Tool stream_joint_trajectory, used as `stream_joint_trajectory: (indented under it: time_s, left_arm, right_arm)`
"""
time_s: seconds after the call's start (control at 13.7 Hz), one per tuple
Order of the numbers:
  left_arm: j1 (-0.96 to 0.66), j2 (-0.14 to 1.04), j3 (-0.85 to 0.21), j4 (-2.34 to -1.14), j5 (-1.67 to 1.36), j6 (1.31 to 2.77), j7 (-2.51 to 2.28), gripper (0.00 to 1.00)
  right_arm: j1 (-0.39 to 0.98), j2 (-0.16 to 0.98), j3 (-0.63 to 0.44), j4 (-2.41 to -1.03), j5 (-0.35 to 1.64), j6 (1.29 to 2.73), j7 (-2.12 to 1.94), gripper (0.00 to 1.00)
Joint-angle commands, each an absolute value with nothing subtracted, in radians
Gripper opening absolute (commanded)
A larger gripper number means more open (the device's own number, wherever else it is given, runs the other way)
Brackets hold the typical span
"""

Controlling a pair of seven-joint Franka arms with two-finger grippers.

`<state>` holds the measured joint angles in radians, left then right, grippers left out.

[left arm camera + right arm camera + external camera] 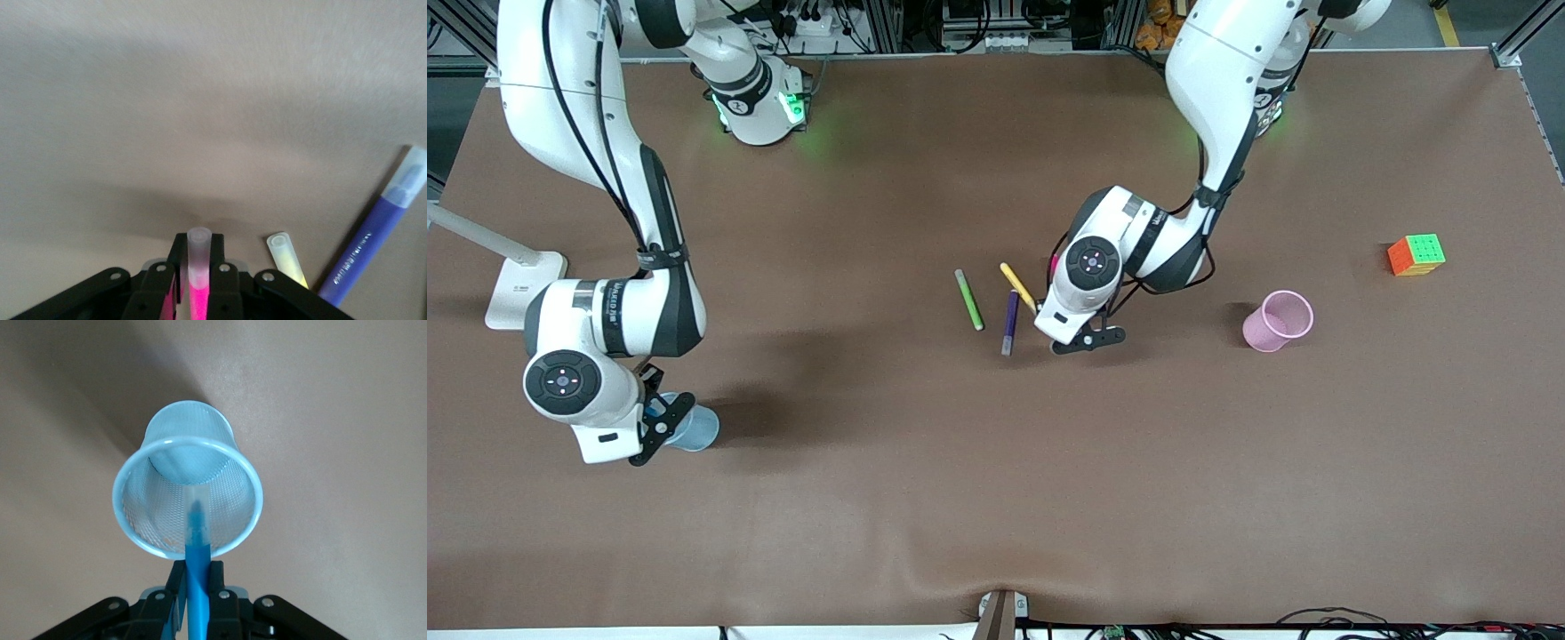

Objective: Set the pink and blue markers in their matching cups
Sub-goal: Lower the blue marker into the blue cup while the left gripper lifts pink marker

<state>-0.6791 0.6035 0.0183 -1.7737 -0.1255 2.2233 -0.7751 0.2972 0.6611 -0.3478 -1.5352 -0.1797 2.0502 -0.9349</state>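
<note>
My left gripper (1086, 339) is shut on the pink marker (199, 263), grey tip pointing down, low over the table beside the yellow and purple markers. A sliver of the pink marker (1054, 264) shows past the wrist in the front view. The pale pink cup (1279, 320) stands upright toward the left arm's end, apart from that gripper. My right gripper (660, 420) is shut on the blue marker (197, 543) over the pale blue cup (698, 428). In the right wrist view the marker's tip sits inside the mouth of the blue cup (190, 420).
A green marker (969, 300), a yellow marker (1017, 286) and a purple marker (1010, 322) lie mid-table; the yellow (285, 257) and purple (373, 233) ones also show in the left wrist view. A colour cube (1416, 254) sits farther from the camera than the pink cup. A white lamp base (516, 286) stands at the right arm's end.
</note>
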Motion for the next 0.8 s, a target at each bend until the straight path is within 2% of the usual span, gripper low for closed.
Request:
stream_joint_trajectory:
  time_s: [0.0,0.15,0.66,0.73]
  left_arm:
    - [-0.675,0.494,0.083,-1.773,-0.008,2.113,-0.77,0.0]
    - [-0.635,0.444,0.103,-1.76,0.021,2.05,-0.778,0.0]
    - [-0.537,0.322,0.117,-1.767,0.262,1.984,-0.739,0.0]
    - [-0.537,0.318,0.118,-1.767,0.294,1.965,-0.739,0.0]
  right_arm:
    - [0.295,0.663,-0.337,-1.529,-0.179,2.052,-0.927,0.0]
    - [0.296,0.667,-0.336,-1.528,-0.172,2.063,-0.911,0.0]
    - [0.298,0.676,-0.334,-1.529,-0.173,2.101,-0.89,0.0]
    - [0.298,0.676,-0.334,-1.529,-0.175,2.102,-0.882,0.03]
